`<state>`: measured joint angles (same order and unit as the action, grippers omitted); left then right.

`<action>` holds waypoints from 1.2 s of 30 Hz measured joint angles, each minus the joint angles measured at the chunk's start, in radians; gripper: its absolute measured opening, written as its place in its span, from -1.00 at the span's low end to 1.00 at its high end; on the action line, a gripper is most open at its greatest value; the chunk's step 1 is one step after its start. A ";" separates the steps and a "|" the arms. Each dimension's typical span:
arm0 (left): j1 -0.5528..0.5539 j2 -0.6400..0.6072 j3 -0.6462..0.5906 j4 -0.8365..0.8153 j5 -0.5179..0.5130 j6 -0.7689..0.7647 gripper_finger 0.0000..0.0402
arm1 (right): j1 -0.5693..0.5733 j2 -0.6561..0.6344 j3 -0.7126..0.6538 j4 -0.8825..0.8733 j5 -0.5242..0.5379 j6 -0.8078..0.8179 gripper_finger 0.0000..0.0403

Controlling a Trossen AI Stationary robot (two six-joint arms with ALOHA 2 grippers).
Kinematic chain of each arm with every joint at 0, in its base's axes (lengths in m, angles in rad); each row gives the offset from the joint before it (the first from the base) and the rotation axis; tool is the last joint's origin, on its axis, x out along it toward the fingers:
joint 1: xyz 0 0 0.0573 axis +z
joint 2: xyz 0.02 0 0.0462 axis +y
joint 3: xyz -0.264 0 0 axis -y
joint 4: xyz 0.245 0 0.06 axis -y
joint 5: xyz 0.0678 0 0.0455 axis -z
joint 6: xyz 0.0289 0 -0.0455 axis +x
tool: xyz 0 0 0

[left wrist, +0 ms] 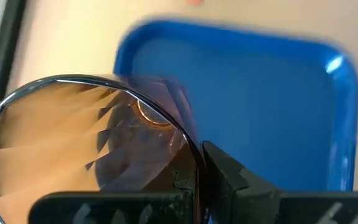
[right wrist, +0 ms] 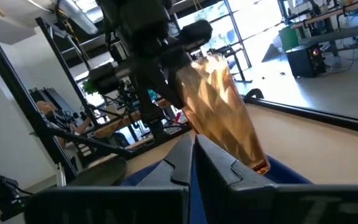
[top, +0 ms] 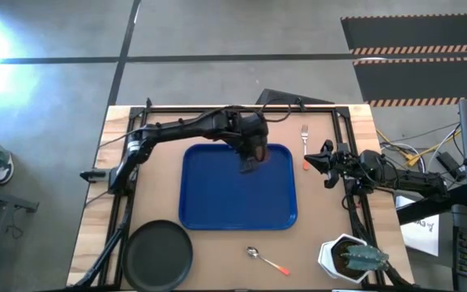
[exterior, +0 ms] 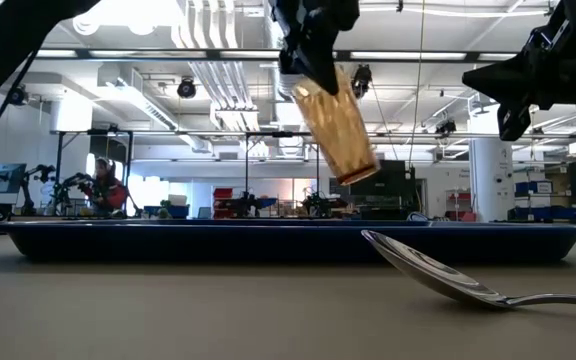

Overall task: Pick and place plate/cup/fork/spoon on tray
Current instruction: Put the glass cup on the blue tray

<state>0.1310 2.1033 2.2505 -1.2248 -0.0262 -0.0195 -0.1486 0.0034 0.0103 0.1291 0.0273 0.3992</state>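
Observation:
My left gripper [top: 250, 156] is over the far part of the blue tray [top: 217, 203] and is shut on the amber cup [exterior: 336, 125], which hangs tilted above the tray. In the left wrist view the cup's mouth [left wrist: 86, 143] faces the camera. My right gripper [top: 324, 162] is shut and empty, raised above the table at the tray's right side, near the silver fork [top: 305, 136]. The fork lies flat beyond the tray's far right corner. The black plate [top: 159, 255] and the orange-handled spoon [top: 267, 261] lie on the table near its front edge. My left gripper holds the cup by its rim wall [left wrist: 194, 163]. One finger [left wrist: 229, 174] lies outside the wall; the other is hidden behind the amber wall. The fingers come from above. The cup hangs clear of the tray, tilted, its base [exterior: 360, 172] lowest.
A white hexagonal pot [top: 349, 258] with a plant stands at the table's near right corner. Black frame rails run along the table's left and right edges. The spoon's bowl [exterior: 438, 275] fills the foreground of the low view.

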 joint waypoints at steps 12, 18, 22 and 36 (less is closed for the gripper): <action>-0.002 -0.153 -0.217 -0.272 -0.166 -0.101 -1.00 | 0.000 0.000 0.000 -0.005 -0.001 0.001 -0.96; 0.002 -0.371 -0.558 -0.114 -0.157 -0.226 -1.00 | 0.000 0.000 0.000 -0.006 0.000 0.001 -0.96; 0.007 -0.518 -0.779 -0.001 -0.118 -0.315 -1.00 | 0.000 0.000 0.000 -0.009 0.000 0.001 -0.96; 0.007 -0.582 -0.973 0.146 -0.039 -0.353 -1.00 | 0.000 0.000 0.000 -0.011 0.001 0.001 -0.96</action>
<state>0.1383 1.5210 1.2779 -1.0785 -0.0655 -0.3726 -0.1486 0.0036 0.0101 0.1181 0.0280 0.4006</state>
